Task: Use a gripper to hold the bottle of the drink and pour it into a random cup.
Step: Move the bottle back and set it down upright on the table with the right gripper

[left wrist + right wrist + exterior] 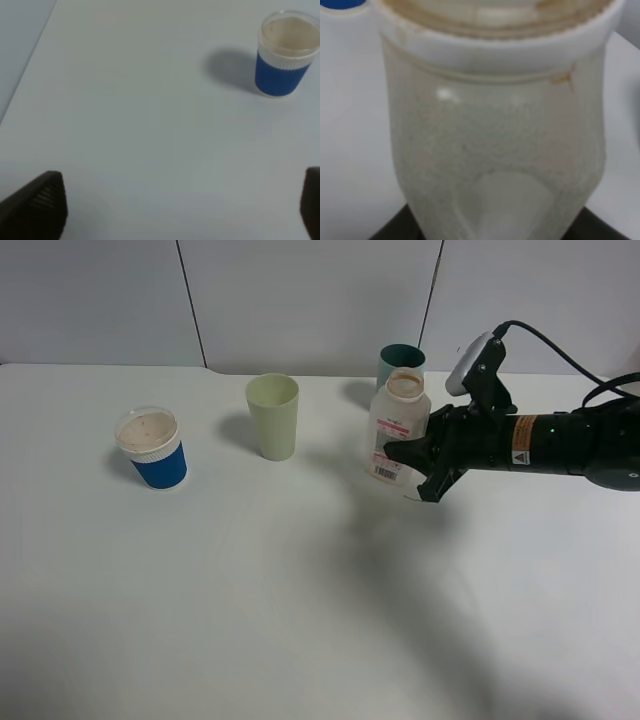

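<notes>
Pinching the bottle (398, 418) between the two black fingers of my right gripper (408, 474), I hold it upright over the far right part of the white table (250, 600). Its wide neck points up and its white label with red print faces the high camera. One finger lies across the front of the label, low on the bottle, and the other shows just below and beside it. From the high view I cannot tell whether the bottle's base touches the table or hangs just above it. My right wrist camera is filled by the bottle (495, 150): a cloudy wall, a pale collar at the neck with brownish stains, and the dark edges of my fingers (395, 231) on either side of its lower part. The drink itself I cannot make out. Just behind the bottle stands a dark green cup (400, 356), partly hidden by it. A pale green cup (273, 425) stands near the bottle on its left, not touching it, and a blue cup (160, 468) with a white rim stands well apart, further left. My left gripper (180, 205) has its jaws spread wide with only bare table between them, and the blue cup (282, 75) stands ahead of it.
</notes>
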Controlling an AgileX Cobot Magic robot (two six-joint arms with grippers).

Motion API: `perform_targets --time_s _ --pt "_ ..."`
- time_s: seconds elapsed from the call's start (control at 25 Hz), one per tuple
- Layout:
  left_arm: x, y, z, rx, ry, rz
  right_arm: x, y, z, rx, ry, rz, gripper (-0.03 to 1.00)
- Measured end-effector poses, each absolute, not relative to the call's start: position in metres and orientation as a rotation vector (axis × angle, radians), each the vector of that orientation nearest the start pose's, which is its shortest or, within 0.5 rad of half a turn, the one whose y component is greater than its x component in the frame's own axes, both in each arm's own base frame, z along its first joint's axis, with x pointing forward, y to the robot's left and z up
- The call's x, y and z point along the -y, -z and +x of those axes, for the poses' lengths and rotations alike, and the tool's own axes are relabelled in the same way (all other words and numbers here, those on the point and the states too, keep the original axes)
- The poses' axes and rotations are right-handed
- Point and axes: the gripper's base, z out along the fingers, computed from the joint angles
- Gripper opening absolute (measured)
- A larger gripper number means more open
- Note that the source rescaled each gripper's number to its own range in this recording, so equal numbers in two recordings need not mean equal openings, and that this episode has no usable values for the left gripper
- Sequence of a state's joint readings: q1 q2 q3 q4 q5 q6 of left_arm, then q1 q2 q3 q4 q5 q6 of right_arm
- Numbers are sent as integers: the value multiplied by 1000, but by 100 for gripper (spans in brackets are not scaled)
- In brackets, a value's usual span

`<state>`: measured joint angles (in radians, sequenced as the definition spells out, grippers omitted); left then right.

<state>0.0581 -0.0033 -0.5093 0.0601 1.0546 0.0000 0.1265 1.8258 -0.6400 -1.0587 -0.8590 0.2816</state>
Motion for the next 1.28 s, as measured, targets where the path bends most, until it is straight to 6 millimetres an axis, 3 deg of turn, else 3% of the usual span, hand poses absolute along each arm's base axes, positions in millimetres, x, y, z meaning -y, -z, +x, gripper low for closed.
perform_targets --time_s 0.32,0.68,1.28 --pt "-4 -280 -7 -2025 -108 -62 -81 -133 289 -1760 -510 -1082 0" --pt "-4 -280 -7 -2025 -108 -62 -83 -125 302 -1796 -563 -1078 0" --pt "-4 -280 -7 -2025 -108 -62 -68 -116 303 -1859 -506 -1124 0"
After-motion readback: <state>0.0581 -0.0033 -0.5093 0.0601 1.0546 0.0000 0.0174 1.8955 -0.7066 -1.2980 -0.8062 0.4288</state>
